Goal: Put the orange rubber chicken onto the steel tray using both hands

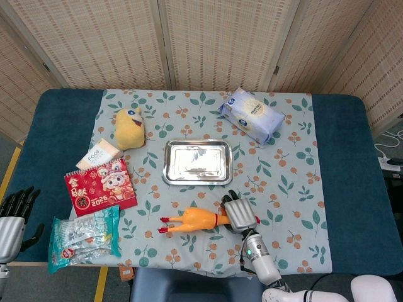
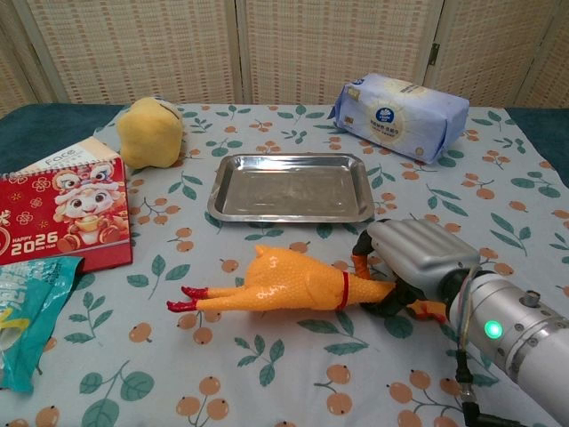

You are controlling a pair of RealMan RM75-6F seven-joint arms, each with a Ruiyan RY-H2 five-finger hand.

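The orange rubber chicken (image 1: 195, 221) (image 2: 284, 285) lies on the flowered cloth just in front of the steel tray (image 1: 169, 165) (image 2: 219, 201), feet pointing left. My right hand (image 1: 240, 214) (image 2: 416, 258) grips its neck, fingers curled over it; the red-beaked head pokes out beside the hand. The tray holds nothing. My left hand (image 1: 12, 217) hangs open beyond the table's front left corner, far from the chicken, and shows only in the head view.
A red 2026 calendar (image 1: 99, 187) (image 2: 55, 213) and a teal snack bag (image 1: 84, 238) lie at the front left. A yellow plush toy (image 1: 129, 128) (image 2: 151, 132) and a small box (image 1: 99, 154) sit behind them. A blue tissue pack (image 1: 254, 116) (image 2: 402, 114) lies back right.
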